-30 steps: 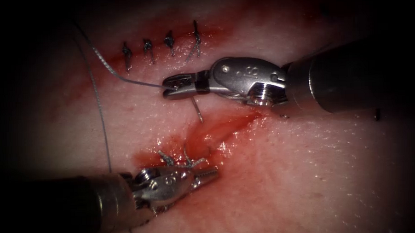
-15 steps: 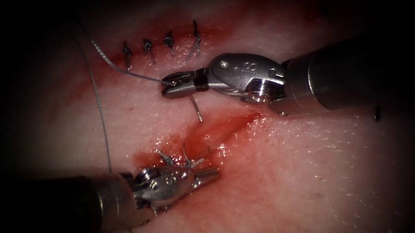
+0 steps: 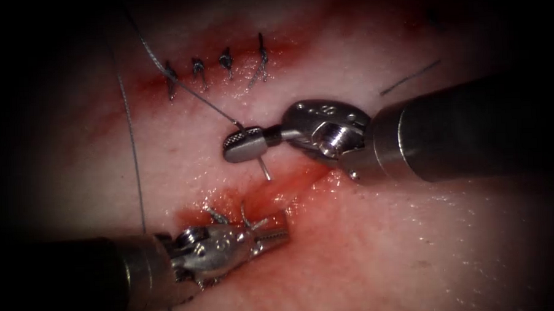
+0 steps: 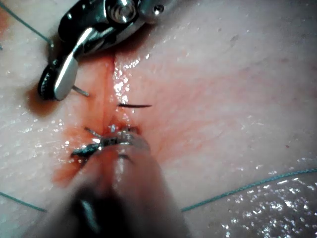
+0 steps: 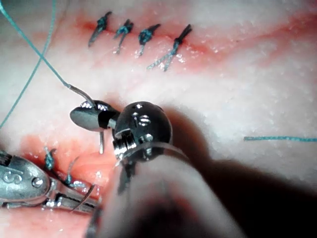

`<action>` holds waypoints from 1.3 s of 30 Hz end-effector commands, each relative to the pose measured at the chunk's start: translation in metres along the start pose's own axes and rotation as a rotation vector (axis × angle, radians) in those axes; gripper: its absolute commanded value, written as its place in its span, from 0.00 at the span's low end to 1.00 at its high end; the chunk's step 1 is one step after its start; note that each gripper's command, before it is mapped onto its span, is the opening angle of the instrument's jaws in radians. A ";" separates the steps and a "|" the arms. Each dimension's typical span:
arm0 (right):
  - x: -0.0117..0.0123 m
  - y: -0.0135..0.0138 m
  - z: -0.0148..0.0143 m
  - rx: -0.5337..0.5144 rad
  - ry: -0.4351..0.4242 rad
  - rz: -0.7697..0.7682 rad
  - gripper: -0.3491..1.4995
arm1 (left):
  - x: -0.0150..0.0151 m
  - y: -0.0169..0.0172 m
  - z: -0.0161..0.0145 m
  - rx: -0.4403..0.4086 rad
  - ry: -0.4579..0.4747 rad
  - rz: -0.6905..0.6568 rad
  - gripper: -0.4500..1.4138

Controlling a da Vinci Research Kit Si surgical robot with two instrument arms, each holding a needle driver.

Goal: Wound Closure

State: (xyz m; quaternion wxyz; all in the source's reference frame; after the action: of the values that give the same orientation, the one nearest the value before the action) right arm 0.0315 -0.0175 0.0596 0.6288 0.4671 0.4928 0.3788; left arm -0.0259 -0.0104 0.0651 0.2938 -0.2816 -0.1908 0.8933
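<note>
My right tool comes in from the right with its jaws shut on the curved needle near mid-curve. The needle runs down from the jaws into the tissue just left of the open cut, and its point has come out on the other side. The needle is through the tissue. Thread runs from the needle's tail up and to the left. My left tool rests low at the cut beside a knotted stitch, jaws slightly open, holding nothing.
Several finished stitches close the far stretch of the cut. A long strand of thread hangs down the left. A loose piece of thread lies above the right shaft. Red fluid pools around the open cut.
My right tool has rolled its wrist and dropped toward the cut, driving the needle further through the tissue and swinging the thread steeper. The left tool has barely moved.
</note>
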 end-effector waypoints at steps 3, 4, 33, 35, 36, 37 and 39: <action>-0.0014 -0.0014 0.0008 0.006 0.000 0.053 0.00 | -0.0002 0.0006 0.0009 -0.002 -0.001 -0.002 0.31; -0.0016 -0.0019 0.0007 0.011 -0.004 0.071 0.00 | -0.0002 0.0006 0.0009 -0.002 -0.001 -0.002 0.31; 0.0042 0.0036 -0.0092 -0.254 0.360 -0.074 0.81 | 0.0044 0.0027 -0.0001 0.343 0.286 0.511 0.55; 0.0041 0.0036 -0.0090 -0.256 0.360 -0.082 0.81 | 0.0048 0.0024 0.0002 0.355 0.290 0.521 0.61; 0.0040 0.0037 -0.0089 -0.257 0.361 -0.083 0.81 | 0.0050 0.0021 0.0003 0.362 0.290 0.529 0.64; 0.0039 0.0037 -0.0088 -0.258 0.362 -0.084 0.81 | 0.0052 0.0018 0.0004 0.373 0.290 0.541 0.67; 0.0038 0.0038 -0.0087 -0.258 0.362 -0.085 0.81 | 0.0054 0.0013 0.0006 0.385 0.283 0.558 0.66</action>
State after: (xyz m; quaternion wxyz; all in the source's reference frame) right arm 0.0230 -0.0106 0.0610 0.6003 0.2843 0.5641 0.4905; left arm -0.0299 -0.0070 0.0625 0.1066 -0.3811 0.1124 0.9115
